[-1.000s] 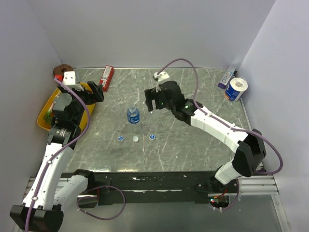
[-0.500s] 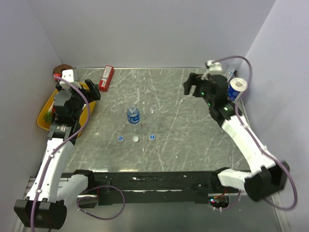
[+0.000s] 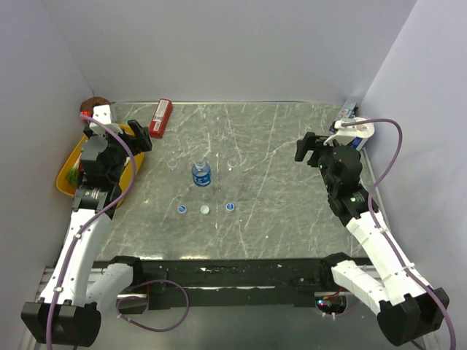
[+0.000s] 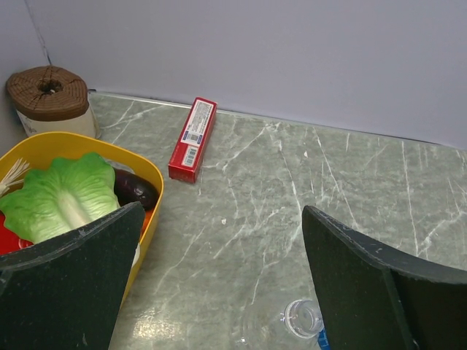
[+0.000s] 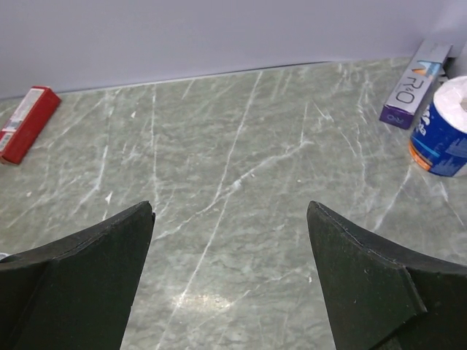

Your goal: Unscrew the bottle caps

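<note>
Table (image 3: 270, 197): grey-green marbled top, walled on three sides; all items below are set on it.
Left gripper (image 3: 144, 138): held at the far left, above the tray's inner edge; jaws are spread wide and nothing is gripped between them.
Right gripper (image 3: 307, 149): held at the far right, well apart from the bottles; jaws are spread wide over bare table and nothing is gripped.
Tray (image 3: 64, 173): yellow, at the left edge; lettuce (image 4: 62, 198) and a dark aubergine (image 4: 136, 189) are seen inside.
Toilet roll (image 5: 445, 125): blue wrapper, far right corner, just beside a purple box (image 5: 414, 86).
Brown roll (image 3: 92, 104): far left corner, behind the tray.
Red box (image 3: 160, 117): laid flat near the back wall, just right of the tray.
Bottles (image 3: 201, 175): three, upright at mid-table, all uncapped; the blue-labelled one is in the middle, with a clear one on each side slightly further back.
Caps (image 3: 206, 209): three, off the bottles, laid in a row on the table just in front of the labelled bottle; outer two blue, middle one white; apart from one another and from both grippers.
</note>
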Controlling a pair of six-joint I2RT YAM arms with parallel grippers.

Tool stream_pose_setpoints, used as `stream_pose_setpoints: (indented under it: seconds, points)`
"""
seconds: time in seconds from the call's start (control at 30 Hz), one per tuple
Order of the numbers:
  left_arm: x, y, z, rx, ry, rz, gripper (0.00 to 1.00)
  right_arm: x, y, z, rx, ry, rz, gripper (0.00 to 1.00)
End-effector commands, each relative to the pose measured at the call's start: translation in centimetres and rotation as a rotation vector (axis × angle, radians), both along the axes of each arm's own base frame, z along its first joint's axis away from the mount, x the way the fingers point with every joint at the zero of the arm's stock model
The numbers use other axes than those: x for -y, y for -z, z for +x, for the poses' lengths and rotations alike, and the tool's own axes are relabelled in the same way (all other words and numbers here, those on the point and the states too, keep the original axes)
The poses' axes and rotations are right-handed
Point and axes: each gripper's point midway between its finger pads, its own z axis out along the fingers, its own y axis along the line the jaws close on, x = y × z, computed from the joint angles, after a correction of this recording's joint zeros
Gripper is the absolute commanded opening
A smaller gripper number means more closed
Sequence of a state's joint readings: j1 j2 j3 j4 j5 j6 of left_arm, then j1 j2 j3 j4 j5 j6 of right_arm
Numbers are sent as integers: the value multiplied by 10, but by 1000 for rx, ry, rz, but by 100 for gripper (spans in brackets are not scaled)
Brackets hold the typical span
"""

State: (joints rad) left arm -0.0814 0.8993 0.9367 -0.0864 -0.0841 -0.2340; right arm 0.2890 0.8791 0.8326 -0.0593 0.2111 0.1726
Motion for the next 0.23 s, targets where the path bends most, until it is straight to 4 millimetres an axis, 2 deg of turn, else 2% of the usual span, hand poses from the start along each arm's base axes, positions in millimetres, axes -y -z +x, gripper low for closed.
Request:
stream_pose_setpoints:
  seconds: [0.0,0.2]
  points:
    - [-1,-20,1,58,-7,-25,96,10,-16,0,68,46,0,93]
    - [-3,-20,1,54,-18,-34,96,14,-14,-2,68,59,-3,93]
